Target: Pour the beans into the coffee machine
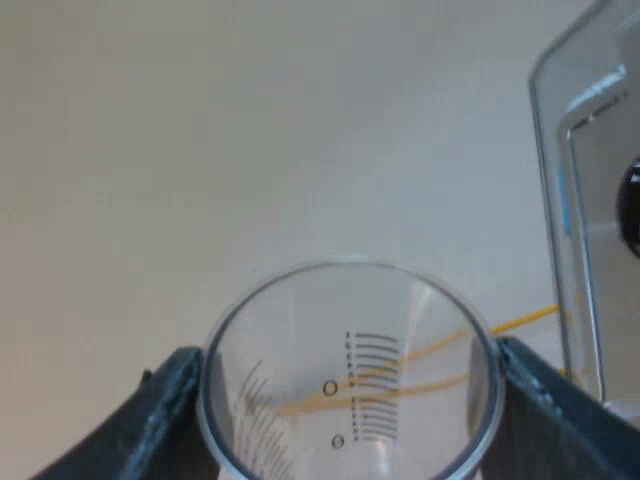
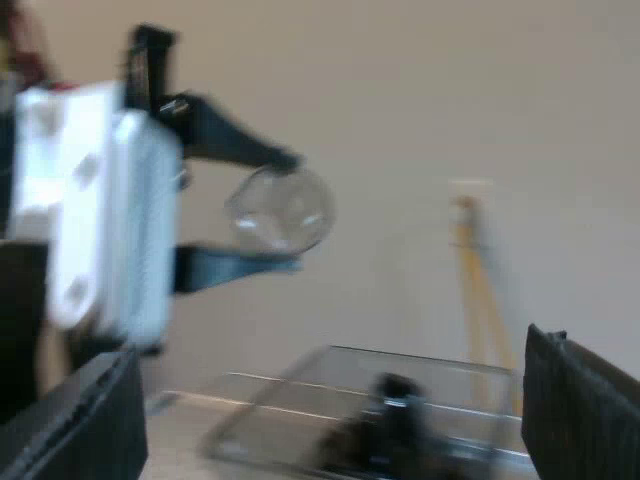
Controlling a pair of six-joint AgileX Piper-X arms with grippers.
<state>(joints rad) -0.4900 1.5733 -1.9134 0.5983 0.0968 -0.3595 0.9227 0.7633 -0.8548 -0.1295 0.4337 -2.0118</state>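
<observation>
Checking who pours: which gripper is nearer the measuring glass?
The left gripper: its jaws clamp the measuring glass; the right gripper is apart from it, jaws open, by the bean hopper.

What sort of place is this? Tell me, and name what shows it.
Probably a robot coffee-making bench: a clear measuring glass in the left gripper, a transparent bean hopper close by, a plain pale backdrop.

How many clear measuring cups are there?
1: the measuring glass, held in the left gripper, near the machine's clear bean hopper. Another could sit outside these views.
</observation>
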